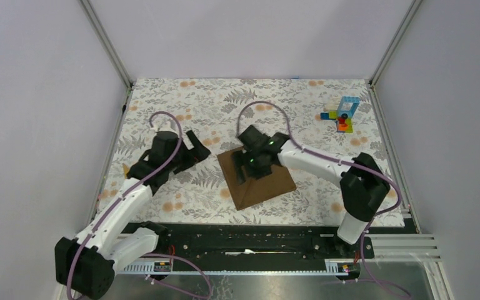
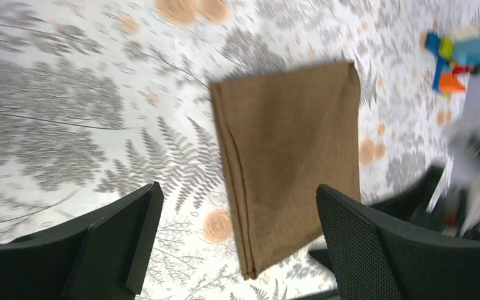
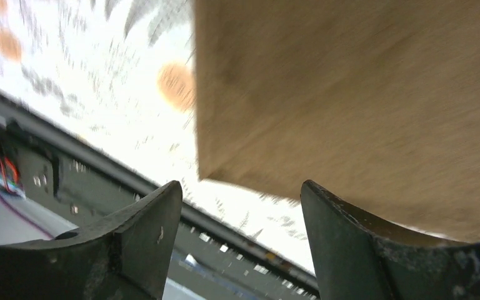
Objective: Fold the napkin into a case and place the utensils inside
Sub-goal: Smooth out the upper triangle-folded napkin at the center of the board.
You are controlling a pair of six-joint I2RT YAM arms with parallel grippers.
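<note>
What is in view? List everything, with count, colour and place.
napkin: 1, brown, folded, mid-table, partly under the right gripper
blocks: 1 small cluster, blue, yellow, green and orange-red, far right corner
cover: 1, grey-and-orange floral, spread over the table
rail: 1, black, along the near edge
arms: 2, white and black, left and right, based at the near edge
left gripper: 1, black, open, left of the napkin
right gripper: 1, black, open, over the napkin
</note>
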